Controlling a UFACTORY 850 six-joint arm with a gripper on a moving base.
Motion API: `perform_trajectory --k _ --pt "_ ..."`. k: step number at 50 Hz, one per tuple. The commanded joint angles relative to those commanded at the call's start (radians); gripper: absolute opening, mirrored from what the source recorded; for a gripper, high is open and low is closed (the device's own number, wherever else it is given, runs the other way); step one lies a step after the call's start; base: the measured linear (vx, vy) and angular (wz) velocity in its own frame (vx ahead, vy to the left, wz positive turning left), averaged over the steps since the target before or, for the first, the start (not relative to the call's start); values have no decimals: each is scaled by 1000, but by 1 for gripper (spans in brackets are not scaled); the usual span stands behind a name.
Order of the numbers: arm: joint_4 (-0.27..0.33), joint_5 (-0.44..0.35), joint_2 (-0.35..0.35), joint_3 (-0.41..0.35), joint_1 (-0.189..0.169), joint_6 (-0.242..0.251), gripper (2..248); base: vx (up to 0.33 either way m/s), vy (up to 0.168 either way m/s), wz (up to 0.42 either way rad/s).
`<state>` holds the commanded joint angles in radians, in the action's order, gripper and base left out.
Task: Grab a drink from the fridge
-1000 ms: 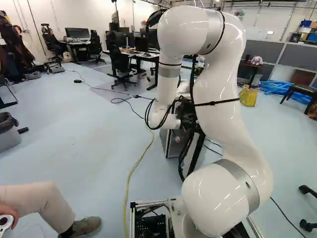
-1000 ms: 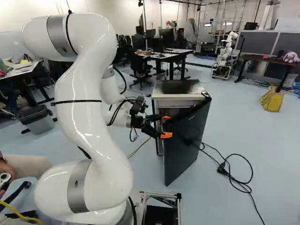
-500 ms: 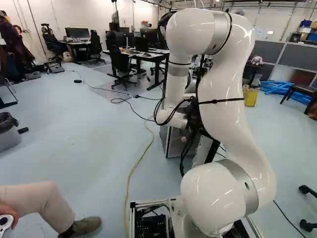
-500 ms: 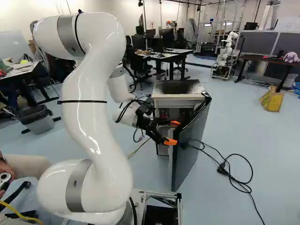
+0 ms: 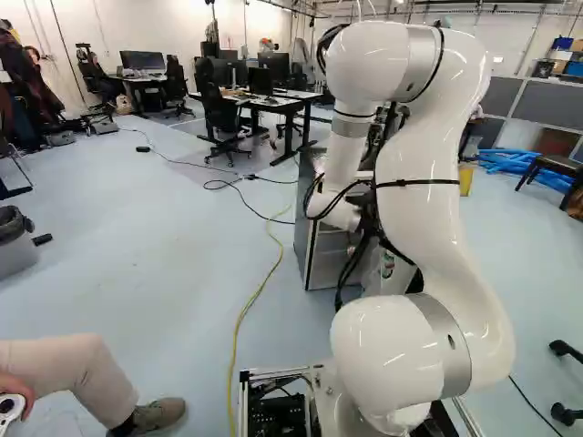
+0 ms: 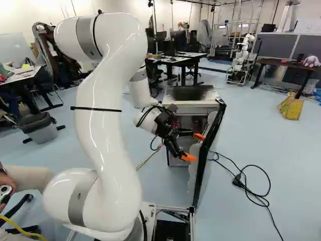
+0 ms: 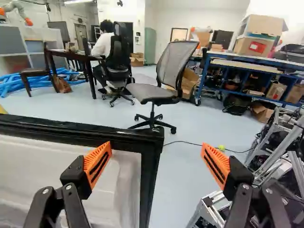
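Okay, with claw (image 7: 156, 165) spread wide, press the fridge door (image 7: 71, 134) outward from its white inner side (image 7: 47, 161), slowly, without snagging fingertips on the frame corner (image 7: 153, 135).

The thick white robot arm (image 6: 95, 115) is smooth and glossy. The fridge door's black rectangular frame (image 7: 71, 131) shines along its edges; its pale moulded liner (image 7: 38, 166) is probably satin plastic. The 2 wedge-shaped orange pads (image 7: 97, 164) are matt and ridged, the grey chair back (image 7: 175, 61) mesh.
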<state>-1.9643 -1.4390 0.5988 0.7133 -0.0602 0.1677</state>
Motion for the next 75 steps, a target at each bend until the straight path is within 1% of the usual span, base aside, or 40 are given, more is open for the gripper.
perform_trajectory --k 16,37,58,75 --pt "0 0 16 63 -112 0 247 0 0 0" --pt "0 0 44 156 -247 0 247 0 0 0" --pt "0 0 79 257 -367 0 247 0 0 0" --pt "0 0 112 344 -454 0 247 0 0 0"
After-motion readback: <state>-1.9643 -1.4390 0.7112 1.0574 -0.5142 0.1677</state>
